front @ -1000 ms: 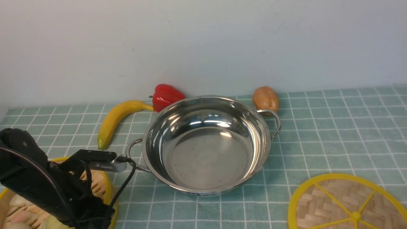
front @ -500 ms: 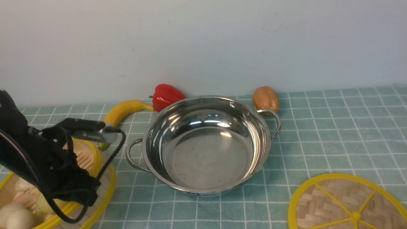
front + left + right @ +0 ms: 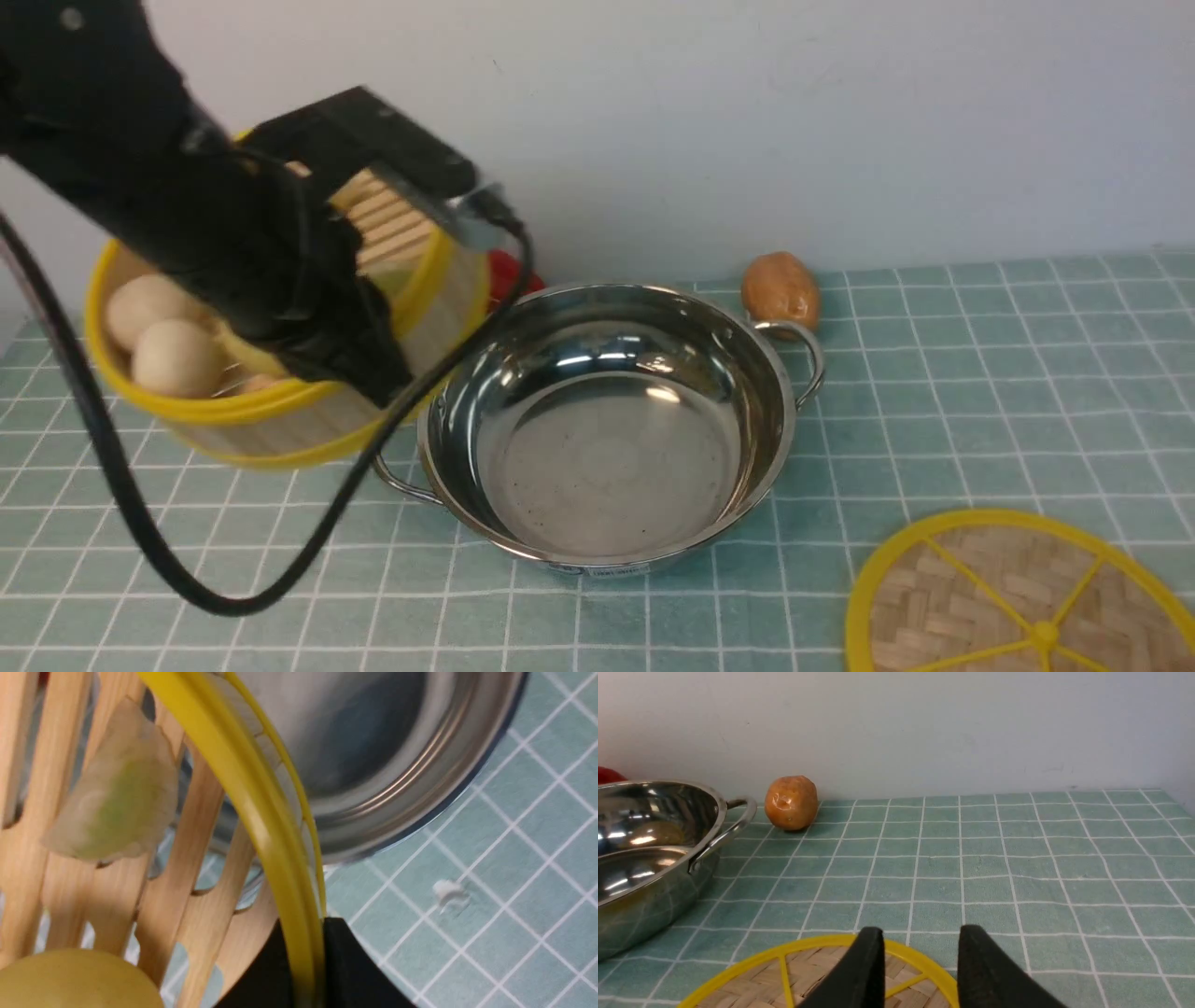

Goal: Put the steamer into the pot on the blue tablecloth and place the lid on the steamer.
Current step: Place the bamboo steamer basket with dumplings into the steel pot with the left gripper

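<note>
And the steamer (image 3: 453,299) is up in the air at the left, pinched by its yellow rim between the fingers of the left gripper (image 3: 306,952)! It hangs above the cloth (image 3: 523,616), tilted, its outer wall showing, and in the front view it overlaps the left side of the pot (image 3: 607,467). Inside the basket, pale round buns (image 3: 177,357) sit at the left, and the left wrist view gives us a translucent dumpling (image 3: 117,798) with a green patch and a smooth yellow piece (image 3: 79,980) on the slatted floor.

The pot sits in the middle of the cloth, shiny and empty, one loop handle (image 3: 810,359) reaching right, the label facing near. Behind it, a red pepper (image 3: 504,275) peeks out past the left arm (image 3: 233,224), and a brown potato-like thing (image 3: 782,289) stands at the far right of the rim, just beside that handle.

Over at the near right, the lid (image 3: 1018,597) lies flat on the cloth, centre knob up, well apart from the steamer. The right gripper (image 3: 922,956) has its fingers spread, nothing between them, with the lid in its view!
</note>
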`<state>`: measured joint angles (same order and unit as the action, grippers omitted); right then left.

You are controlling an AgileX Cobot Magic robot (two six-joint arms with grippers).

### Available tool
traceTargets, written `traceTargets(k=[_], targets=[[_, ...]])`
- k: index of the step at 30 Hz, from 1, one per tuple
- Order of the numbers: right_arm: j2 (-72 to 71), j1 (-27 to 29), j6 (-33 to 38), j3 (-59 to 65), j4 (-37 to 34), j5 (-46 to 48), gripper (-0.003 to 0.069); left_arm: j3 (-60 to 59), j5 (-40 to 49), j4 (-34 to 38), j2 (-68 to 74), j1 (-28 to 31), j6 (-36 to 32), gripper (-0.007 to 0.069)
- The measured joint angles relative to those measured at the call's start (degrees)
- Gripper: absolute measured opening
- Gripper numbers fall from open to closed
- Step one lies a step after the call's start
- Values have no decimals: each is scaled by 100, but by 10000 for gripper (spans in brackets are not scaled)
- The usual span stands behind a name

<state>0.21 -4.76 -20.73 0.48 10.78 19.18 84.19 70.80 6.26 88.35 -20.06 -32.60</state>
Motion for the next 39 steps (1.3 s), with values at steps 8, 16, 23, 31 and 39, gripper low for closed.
traceTargets(k=[8, 16, 23, 31, 39], targets=[[0, 0, 0, 0, 0, 0, 243, 752, -74, -149, 1203, -1015, -1191, 40], [0, 0, 0, 0, 0, 0, 243, 796, -540, -678, 2077, -1303, -1311, 40], [0, 0, 0, 0, 0, 0, 243, 800, -862, -668, 2514, -1414, -1326, 40], [0, 0, 0, 0, 0, 0, 243, 807, -968, -495, 2733, -1426, -1320, 32], [0, 0, 0, 0, 0, 0, 243, 817, -669, -473, 2787, -1428, -1084, 32]])
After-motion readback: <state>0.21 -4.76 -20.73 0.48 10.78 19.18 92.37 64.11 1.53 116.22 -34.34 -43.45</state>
